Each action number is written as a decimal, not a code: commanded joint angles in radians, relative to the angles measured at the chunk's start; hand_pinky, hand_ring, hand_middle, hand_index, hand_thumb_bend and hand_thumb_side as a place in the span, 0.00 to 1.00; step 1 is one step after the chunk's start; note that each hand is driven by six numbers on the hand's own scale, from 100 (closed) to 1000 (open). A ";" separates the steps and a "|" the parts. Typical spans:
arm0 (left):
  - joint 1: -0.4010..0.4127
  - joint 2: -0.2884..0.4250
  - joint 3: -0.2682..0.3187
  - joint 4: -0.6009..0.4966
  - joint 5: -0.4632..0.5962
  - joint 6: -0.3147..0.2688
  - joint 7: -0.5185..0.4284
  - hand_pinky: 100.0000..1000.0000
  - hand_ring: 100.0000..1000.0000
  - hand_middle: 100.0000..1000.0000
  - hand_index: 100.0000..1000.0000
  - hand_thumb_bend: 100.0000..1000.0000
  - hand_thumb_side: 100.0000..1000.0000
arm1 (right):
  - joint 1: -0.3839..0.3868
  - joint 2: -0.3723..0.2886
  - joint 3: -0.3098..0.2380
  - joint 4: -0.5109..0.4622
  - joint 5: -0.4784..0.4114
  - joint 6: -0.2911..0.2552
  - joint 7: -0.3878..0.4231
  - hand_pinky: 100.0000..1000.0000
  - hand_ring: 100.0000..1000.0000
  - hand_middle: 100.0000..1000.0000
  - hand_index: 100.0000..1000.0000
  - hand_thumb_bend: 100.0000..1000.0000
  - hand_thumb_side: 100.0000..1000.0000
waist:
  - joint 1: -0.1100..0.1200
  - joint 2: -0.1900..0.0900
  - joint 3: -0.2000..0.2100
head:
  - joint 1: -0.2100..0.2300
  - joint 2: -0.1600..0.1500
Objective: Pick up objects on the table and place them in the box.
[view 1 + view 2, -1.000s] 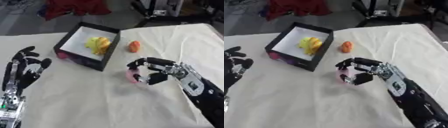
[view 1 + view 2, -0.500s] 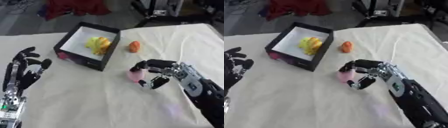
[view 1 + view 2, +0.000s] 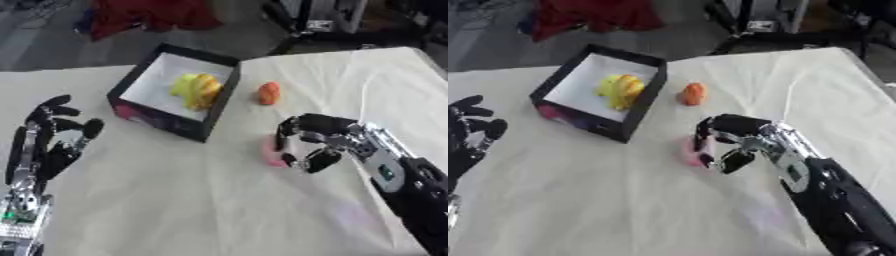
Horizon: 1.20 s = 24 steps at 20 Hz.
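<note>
A pink object [image 3: 272,151] lies on the white cloth in the middle of the table. My right hand [image 3: 317,138] hangs over it with fingers curled round its right side; how much they touch it I cannot tell. Further back lies a small orange object [image 3: 269,92], just right of the black box [image 3: 157,119]. The box has a white floor and holds a yellow object [image 3: 197,89]. My left hand [image 3: 48,141] rests open at the lower left, fingers up, away from everything.
The cloth-covered table [image 3: 175,200] stretches bare toward the front. Red fabric [image 3: 149,15] and dark equipment [image 3: 324,17] lie beyond the far edge.
My right hand has slid a little toward the front and right, closing its fingers around the pink object. The left hand has stayed still.
</note>
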<state>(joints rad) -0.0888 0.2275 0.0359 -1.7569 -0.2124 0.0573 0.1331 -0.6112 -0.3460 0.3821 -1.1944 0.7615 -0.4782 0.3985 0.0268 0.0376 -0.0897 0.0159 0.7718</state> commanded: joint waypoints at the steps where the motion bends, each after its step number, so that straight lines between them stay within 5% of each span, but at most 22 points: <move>1: -0.007 0.010 0.009 -0.013 -0.003 0.000 0.002 0.71 0.49 0.55 0.80 0.92 0.61 | -0.020 -0.010 -0.018 -0.027 -0.004 0.008 -0.062 0.79 0.67 0.50 0.23 0.00 0.01 | 0.004 -0.016 0.001 | 0.000 -0.002; 6: -0.006 0.010 0.010 -0.013 -0.002 0.000 0.004 0.71 0.49 0.55 0.80 0.92 0.61 | -0.025 -0.016 -0.036 -0.050 -0.024 0.023 -0.159 0.76 0.60 0.45 0.10 0.00 0.00 | 0.003 -0.016 0.001 | 0.001 -0.002; 16: -0.010 0.009 0.011 -0.015 -0.001 -0.002 0.004 0.71 0.49 0.54 0.80 0.92 0.62 | -0.053 -0.062 -0.026 -0.085 -0.036 0.042 -0.348 0.76 0.59 0.44 0.09 0.00 0.00 | 0.002 -0.014 0.010 | -0.003 -0.002; 24: -0.039 -0.010 -0.003 -0.019 0.004 -0.005 -0.008 0.71 0.49 0.54 0.80 0.91 0.62 | -0.145 -0.128 -0.051 -0.098 -0.076 0.079 -0.374 0.77 0.59 0.45 0.10 0.00 0.00 | 0.017 0.004 0.063 | -0.051 -0.002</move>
<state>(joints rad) -0.1143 0.2117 0.0343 -1.7571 -0.2109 0.0539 0.1295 -0.7314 -0.4419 0.3476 -1.2700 0.6979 -0.4054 0.0275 0.0319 0.0390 -0.0195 -0.0257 0.7718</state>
